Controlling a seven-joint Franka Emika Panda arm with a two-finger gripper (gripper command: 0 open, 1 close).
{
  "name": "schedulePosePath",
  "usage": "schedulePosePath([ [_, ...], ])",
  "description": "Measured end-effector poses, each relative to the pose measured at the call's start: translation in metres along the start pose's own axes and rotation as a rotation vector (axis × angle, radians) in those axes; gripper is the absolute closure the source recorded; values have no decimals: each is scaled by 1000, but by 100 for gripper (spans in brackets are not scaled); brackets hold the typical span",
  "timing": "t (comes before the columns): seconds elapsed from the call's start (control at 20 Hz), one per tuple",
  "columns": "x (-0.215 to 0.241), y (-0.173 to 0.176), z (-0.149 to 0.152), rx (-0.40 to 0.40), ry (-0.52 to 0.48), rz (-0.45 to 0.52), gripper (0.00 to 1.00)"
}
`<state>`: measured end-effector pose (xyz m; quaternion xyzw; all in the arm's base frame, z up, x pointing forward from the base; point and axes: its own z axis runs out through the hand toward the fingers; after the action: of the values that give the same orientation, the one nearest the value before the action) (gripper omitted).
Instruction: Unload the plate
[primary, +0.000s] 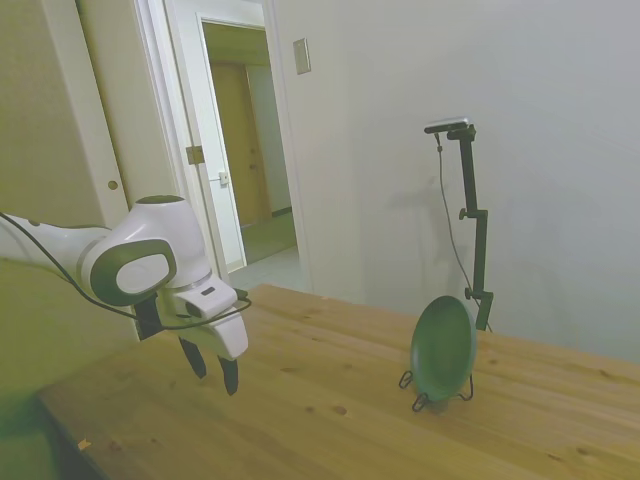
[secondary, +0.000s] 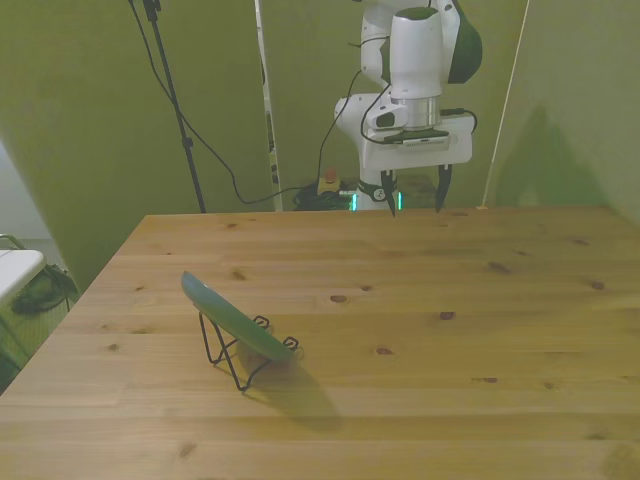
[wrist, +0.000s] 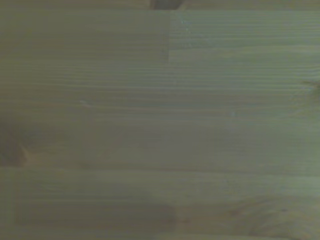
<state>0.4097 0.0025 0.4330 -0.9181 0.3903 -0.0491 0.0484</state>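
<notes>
The dark green plate (primary: 442, 347) (secondary: 237, 322) leans tilted in a thin black wire stand (primary: 417, 392) (secondary: 228, 360) on the wooden table (primary: 320, 400) (secondary: 420, 330), toward the front view's left. My gripper (primary: 211, 372) (secondary: 415, 201) hangs open above the table's far edge, well away from the plate, with nothing between its fingers. The wrist view holds only blurred bare table wood (wrist: 160, 125).
A doorway (primary: 245, 150) opens behind the table in the side view. Cables (secondary: 200, 140) hang along the wall behind the table in the front view. A white object (secondary: 15, 270) sits past the table's edge at the front view's left.
</notes>
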Motion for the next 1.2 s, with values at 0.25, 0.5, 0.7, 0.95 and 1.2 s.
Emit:
schedulePosePath([
  [0.25,13,7,-11,-10,37,34,0],
  [0.5,76,40,-82,5,133,161,0],
  [0.7,137,68,-135,22,181,263,0],
  [0.95,226,97,-162,23,220,357,0],
  [1.2,267,87,-166,-8,207,335,0],
])
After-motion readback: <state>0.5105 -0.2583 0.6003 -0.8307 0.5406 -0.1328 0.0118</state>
